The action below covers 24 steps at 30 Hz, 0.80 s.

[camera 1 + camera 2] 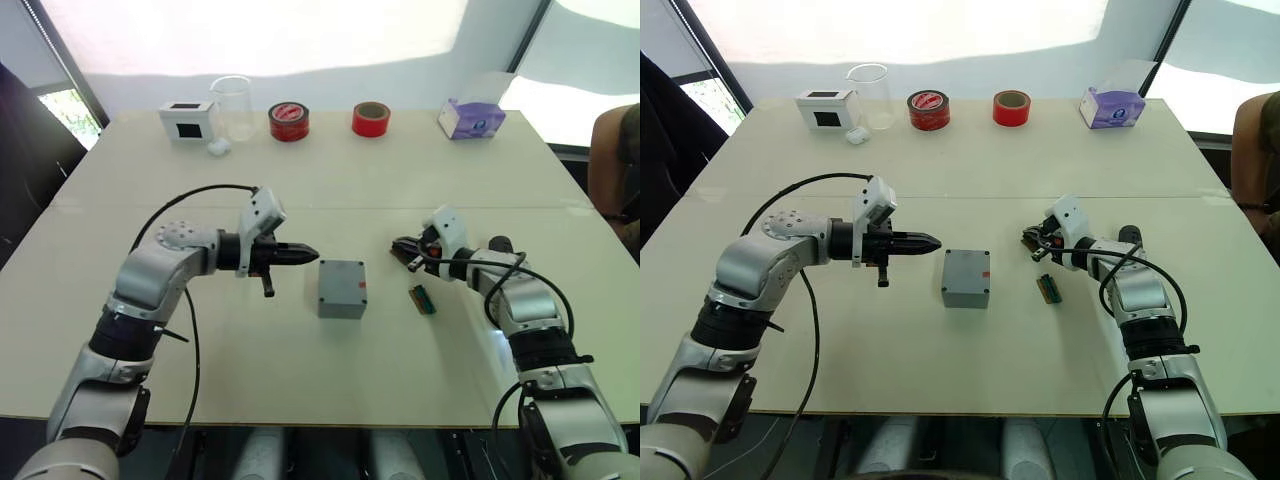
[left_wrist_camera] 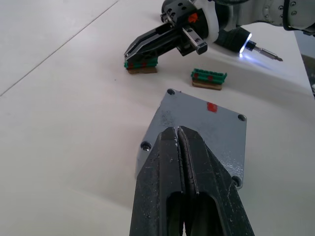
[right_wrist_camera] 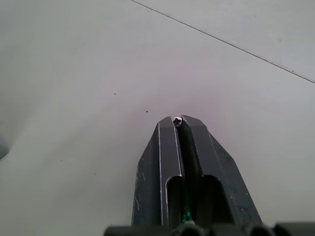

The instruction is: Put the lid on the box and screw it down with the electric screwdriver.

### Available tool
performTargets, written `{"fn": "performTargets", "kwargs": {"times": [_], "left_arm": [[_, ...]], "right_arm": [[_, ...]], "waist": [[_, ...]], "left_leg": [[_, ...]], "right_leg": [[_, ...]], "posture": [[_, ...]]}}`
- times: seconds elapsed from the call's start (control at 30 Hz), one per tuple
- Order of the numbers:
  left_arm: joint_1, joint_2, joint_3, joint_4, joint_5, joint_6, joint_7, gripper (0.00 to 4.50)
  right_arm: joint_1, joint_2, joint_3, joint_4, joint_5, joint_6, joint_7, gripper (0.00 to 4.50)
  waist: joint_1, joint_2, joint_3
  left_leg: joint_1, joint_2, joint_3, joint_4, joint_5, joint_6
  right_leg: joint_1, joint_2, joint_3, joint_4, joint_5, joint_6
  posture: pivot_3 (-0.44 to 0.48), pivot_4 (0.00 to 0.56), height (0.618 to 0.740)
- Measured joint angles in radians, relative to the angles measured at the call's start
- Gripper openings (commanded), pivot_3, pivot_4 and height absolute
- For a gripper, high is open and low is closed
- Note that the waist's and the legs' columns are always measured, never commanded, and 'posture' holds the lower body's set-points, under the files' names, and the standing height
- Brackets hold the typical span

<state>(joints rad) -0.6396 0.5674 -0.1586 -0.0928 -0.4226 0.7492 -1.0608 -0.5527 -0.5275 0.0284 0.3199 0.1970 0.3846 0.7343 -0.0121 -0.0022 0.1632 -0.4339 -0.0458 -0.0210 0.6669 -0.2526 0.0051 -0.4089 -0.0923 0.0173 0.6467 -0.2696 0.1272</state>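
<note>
Here, at the counter [image 1: 300, 180], mid-task:

Left fingers [image 1: 310, 253]: mine, clenched flat together on nothing. They hang level above the counter, tips aimed at the box from its left side and stopping just short of it.

Right fingers [image 2: 130, 52]: clenched as well. My right wrist view shows a small cross-headed screw [image 3: 176, 120] nipped at the very tips. They are angled down to the counter on the right of the box, the tips resting on a green connector strip [image 2: 141, 63].

The box [image 1: 342, 288]: stands on the counter between my two arms, nearer my left fingers. Nothing is touching it. Its upward face is flat and closed, with a hole at each corner and a small red mark near one edge.

The lid: I cannot tell it apart from the body of the box. The grey block reads as one closed piece.

The electric screwdriver [image 2: 236, 39]: lies on the counter beside my right wrist, on the far side from the box. A light glows at its collar and the thin bit points away from my fingers. Neither arm holds it.

Second green strip [image 1: 421, 298]: lies loose between the box and my right arm.

Far edge of the counter: a white box with a black screen [image 1: 188, 120], a clear beaker [image 1: 232, 105], two red tape rolls [image 1: 289, 121] [image 1: 371, 118] and a purple tissue box [image 1: 471, 118], all well apart from the work.
</note>
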Motion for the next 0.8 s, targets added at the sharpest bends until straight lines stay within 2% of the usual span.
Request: {"fn": "performTargets", "kwargs": {"times": [0.3, 0.53, 0.63, 0.8], "left_arm": [[0.000, 0.002, -0.012, 0.000, 0.000, -0.002, 0.000, 0.00], [0.005, 0.003, -0.011, 0.000, -0.002, -0.002, 0.001, 0.00], [0.006, 0.003, -0.011, 0.001, -0.004, 0.000, 0.000, 0.00], [0.038, 0.038, -0.010, -0.034, -0.037, 0.025, -0.022, 0.00]], "right_arm": [[0.000, -0.001, -0.001, -0.012, 0.002, 0.005, 0.006, 0.05], [-0.001, -0.004, -0.029, -0.098, 0.023, 0.047, 0.005, 0.05], [-0.001, -0.019, -0.037, -0.171, 0.039, 0.081, 0.016, 0.05], [0.087, -0.052, -0.040, -0.463, 0.147, 0.233, 0.066, 0.05]], "waist": [[0.000, 0.000, 0.000], [0.001, 0.000, 0.000], [0.001, 0.000, 0.000], [0.001, 0.000, 0.000]], "left_leg": [[0.000, 0.000, 0.000, 0.000, 0.000, 0.000], [0.000, 0.000, 0.000, 0.000, 0.000, 0.000], [0.000, 0.000, 0.000, 0.000, 0.000, 0.000], [0.000, 0.000, 0.000, 0.000, -0.003, 0.005]], "right_leg": [[0.000, 0.000, 0.000, 0.000, 0.000, 0.000], [0.000, 0.000, 0.000, 0.000, 0.000, 0.000], [0.000, 0.000, 0.000, 0.000, 0.000, 0.000], [0.000, 0.000, 0.000, 0.000, 0.000, 0.000]], "posture": [[0.000, 0.150, 0.740], [0.000, 0.150, 0.740], [0.000, 0.150, 0.740], [0.000, 0.150, 0.740]]}}
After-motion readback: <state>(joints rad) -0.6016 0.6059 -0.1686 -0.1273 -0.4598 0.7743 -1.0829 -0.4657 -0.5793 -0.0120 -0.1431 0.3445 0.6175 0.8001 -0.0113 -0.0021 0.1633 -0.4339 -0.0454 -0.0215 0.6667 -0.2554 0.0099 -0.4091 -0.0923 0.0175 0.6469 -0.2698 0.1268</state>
